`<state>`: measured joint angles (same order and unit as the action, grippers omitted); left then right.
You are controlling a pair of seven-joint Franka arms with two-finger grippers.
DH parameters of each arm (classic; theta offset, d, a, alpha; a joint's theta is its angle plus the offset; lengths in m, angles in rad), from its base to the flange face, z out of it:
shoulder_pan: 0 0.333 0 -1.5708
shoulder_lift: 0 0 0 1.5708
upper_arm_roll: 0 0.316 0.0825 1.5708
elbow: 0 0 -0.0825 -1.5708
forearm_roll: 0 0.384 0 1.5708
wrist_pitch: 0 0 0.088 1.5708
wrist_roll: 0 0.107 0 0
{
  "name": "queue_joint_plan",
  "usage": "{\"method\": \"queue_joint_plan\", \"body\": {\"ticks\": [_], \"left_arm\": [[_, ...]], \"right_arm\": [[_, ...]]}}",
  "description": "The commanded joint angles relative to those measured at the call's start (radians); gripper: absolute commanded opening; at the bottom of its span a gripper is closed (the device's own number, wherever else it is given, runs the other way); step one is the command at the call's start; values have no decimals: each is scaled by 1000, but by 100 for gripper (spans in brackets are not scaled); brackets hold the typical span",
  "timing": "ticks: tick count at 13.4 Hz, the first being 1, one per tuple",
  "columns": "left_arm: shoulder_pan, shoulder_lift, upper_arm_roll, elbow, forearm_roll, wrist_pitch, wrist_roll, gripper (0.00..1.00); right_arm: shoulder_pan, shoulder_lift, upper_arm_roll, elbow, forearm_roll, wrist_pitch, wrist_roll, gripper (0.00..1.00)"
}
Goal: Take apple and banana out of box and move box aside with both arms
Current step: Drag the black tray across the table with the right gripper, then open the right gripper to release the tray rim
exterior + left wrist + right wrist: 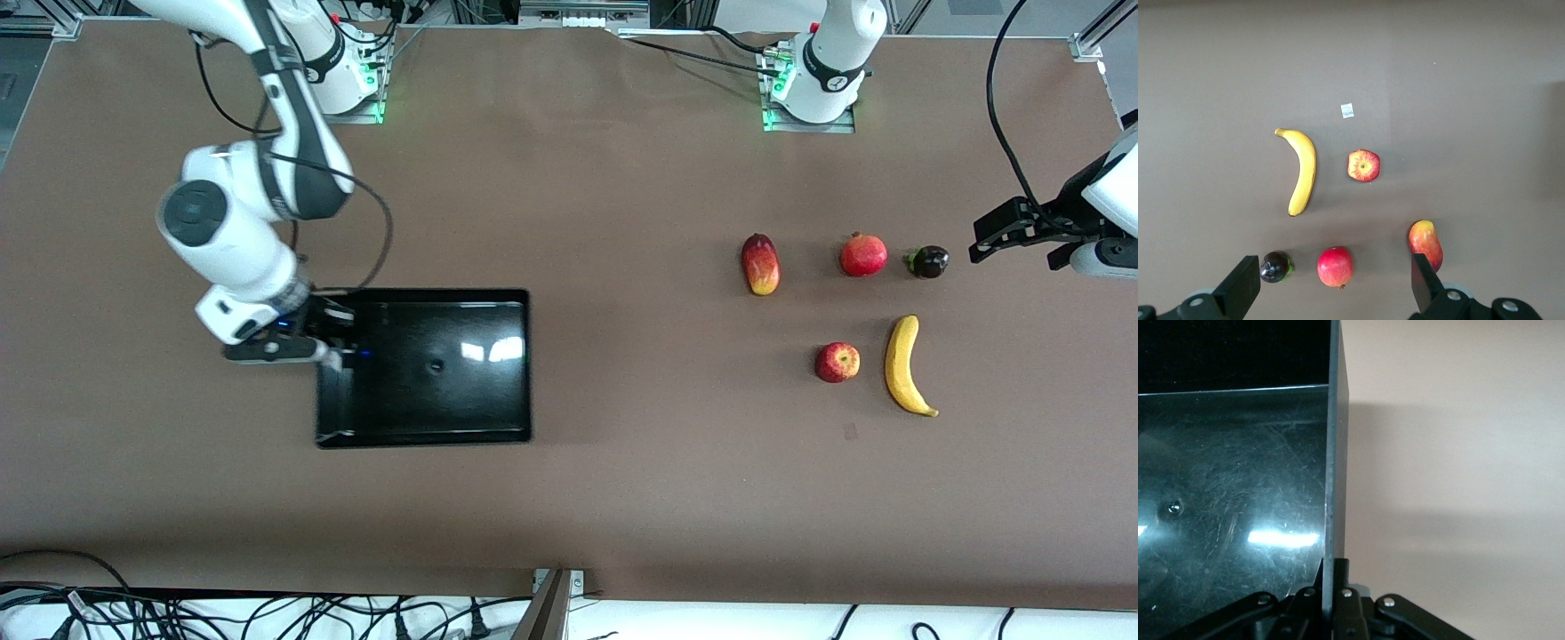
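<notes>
The box [436,366] hangs empty over the table [569,498] toward the right arm's end, nearest the front camera of all the things; its interior shows only glare. The banana [907,364] and the apple [837,363] already rest on the table toward the left arm's end, the apple just beside the banana at its nine o'clock in the front view; farther from the camera sit a mango [760,264], a pomegranate [863,254] and a small dark fruit [927,261] in a row. So the fruit step looks done and shifting the box is in hand.

The right gripper [342,356] is at the box's nine o'clock wall, jaws clenched on that thin wall, which the right wrist view shows running edge-on between them [1335,487]; the left gripper [996,236] hangs over the table past the dark fruit, jaws released wide and holding nothing.

To do this well, I judge the carry should be slow and level, since a one-wall pinch may let the box pivot; bringing the left arm to the three o'clock wall would steady it.
</notes>
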<state>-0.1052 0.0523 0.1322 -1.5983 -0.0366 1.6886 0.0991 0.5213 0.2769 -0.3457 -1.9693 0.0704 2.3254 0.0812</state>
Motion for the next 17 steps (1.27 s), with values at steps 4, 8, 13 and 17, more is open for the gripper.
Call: {"method": "queue_joint_plan", "body": {"ticks": [4,8,13,17], "left_arm": [[-14,12,17,26,-9,-27,-1,100],[-16,12,17,26,-9,-27,-1,100],[-16,12,17,26,-9,-27,-1,100],[-17,12,17,21,-9,-29,-4,100]], "right_arm": [[8,-73,-137,-238,183,216,-287,0],[-7,-65,-141,-321,183,322,-336,0],[-18,-62,-141,-358,183,342,-334,0],[-23,-64,-142,-361,184,328,-299,49]]}}
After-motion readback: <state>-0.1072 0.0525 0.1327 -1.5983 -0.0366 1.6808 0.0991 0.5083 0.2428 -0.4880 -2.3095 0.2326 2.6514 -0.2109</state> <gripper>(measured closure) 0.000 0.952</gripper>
